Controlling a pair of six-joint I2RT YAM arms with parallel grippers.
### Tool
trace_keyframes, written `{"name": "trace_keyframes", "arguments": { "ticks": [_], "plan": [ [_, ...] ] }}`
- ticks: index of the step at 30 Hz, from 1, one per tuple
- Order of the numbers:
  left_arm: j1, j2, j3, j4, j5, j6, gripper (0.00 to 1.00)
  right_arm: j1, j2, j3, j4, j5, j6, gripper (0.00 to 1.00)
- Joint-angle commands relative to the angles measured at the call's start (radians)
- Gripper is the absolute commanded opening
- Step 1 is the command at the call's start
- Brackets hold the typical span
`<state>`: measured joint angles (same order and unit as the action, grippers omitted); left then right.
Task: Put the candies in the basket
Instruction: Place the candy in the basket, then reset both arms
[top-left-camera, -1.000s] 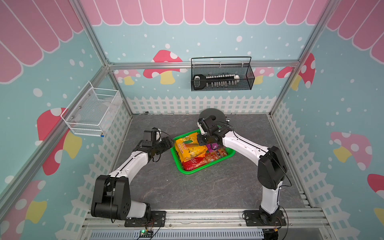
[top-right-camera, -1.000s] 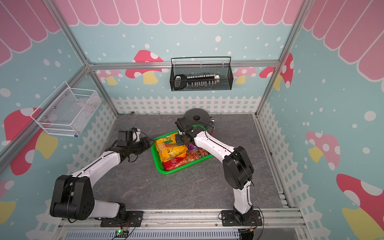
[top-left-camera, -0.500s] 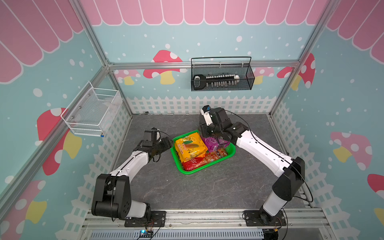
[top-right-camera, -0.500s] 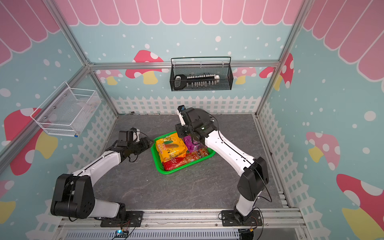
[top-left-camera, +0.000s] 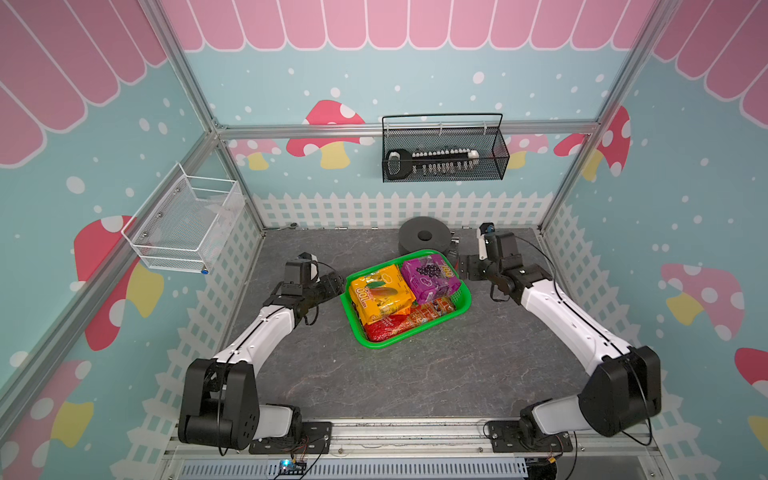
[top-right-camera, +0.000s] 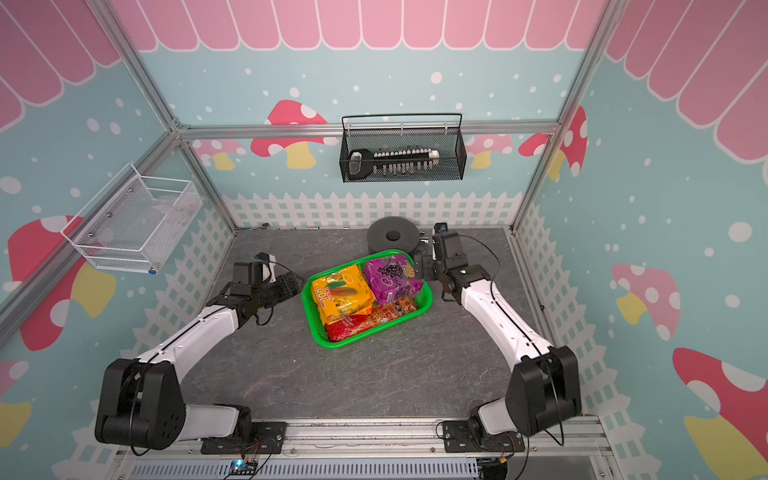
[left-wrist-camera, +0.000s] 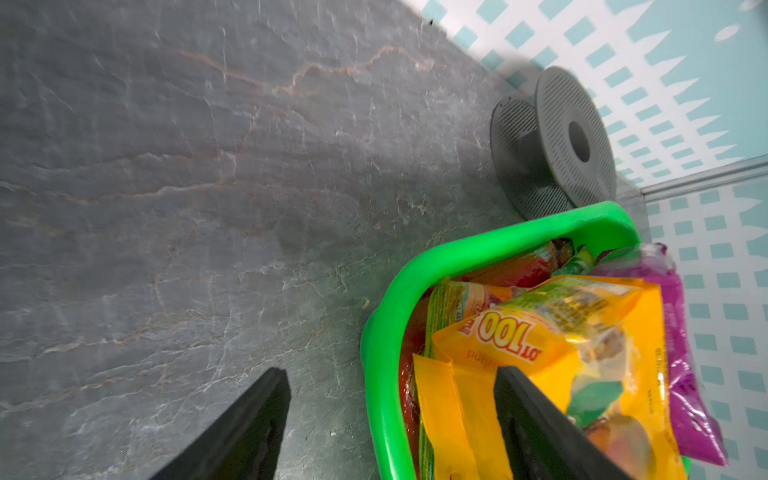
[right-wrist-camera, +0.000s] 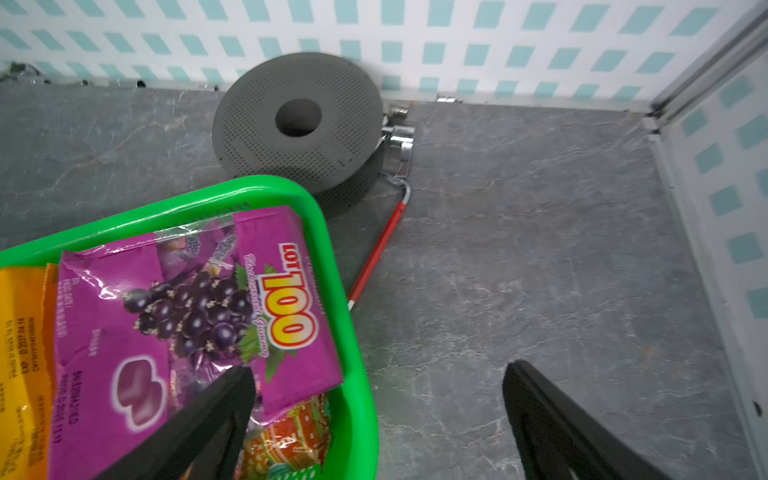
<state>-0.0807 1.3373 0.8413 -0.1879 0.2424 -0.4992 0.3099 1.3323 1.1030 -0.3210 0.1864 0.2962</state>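
Grey slate-look tabletop (top-left-camera: 415, 382), pastel mushroom walls, white picket-fence trim round the base.

Your green basket (top-left-camera: 348, 309) sits flat near the middle of the tabletop, turned at a slant, and the candies are inside it. On top you have the purple bag (top-left-camera: 430, 278) at the far end and the yellow-orange bag (top-left-camera: 380, 295) beside it on the left arm's side, the two touching. Below them a red bag (top-left-camera: 390, 328) lies along the near wall with an orange bag (top-left-camera: 434, 308) next to it (the left wrist view also shows a green-yellow edge tucked under the yellow-orange bag; what else lies beneath, you cannot tell).

Left gripper (left-wrist-camera: 390, 374): fingers spread wide, pinching nothing. It sits at the basket's left rim, with one finger (left-wrist-camera: 257, 415) over bare tabletop and the other over the yellow-orange bag. Contact cannot be judged.

Right gripper (right-wrist-camera: 379, 370): fingers spread wide as well, nothing between them. It is just off the basket's far right corner, one finger over the purple bag, the other over bare tabletop.

Just behind the basket a dark grey spool (top-left-camera: 424, 239) lies flat near the back fence, with a thin red rod (right-wrist-camera: 376, 253) on the tabletop beside it.

On the back wall hangs a black wire basket (top-left-camera: 496, 160) with a long black-and-white object inside. On the left wall is a white wire basket (top-left-camera: 183, 226).
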Motion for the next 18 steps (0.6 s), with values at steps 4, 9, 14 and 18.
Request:
{"name": "trace_keyframes", "arguments": {
  "ticks": [4, 9, 14, 18],
  "plan": [
    [0.003, -0.066, -0.007, 0.098, -0.096, 0.054, 0.99, -0.002, -0.353, -0.432, 0.66, 0.09, -0.318, 0.99],
    [0.002, -0.099, -0.021, 0.155, -0.103, 0.116, 0.99, -0.019, -0.458, -0.708, 0.974, 0.26, -0.371, 0.99],
    [-0.006, -0.136, -0.103, 0.271, -0.135, 0.272, 0.99, -0.119, -0.428, -0.87, 1.112, 0.222, -0.357, 0.99],
    [-0.006, -0.147, -0.193, 0.386, -0.164, 0.324, 0.99, -0.202, -0.317, -0.958, 1.311, 0.108, -0.311, 0.99]
  ]
}}
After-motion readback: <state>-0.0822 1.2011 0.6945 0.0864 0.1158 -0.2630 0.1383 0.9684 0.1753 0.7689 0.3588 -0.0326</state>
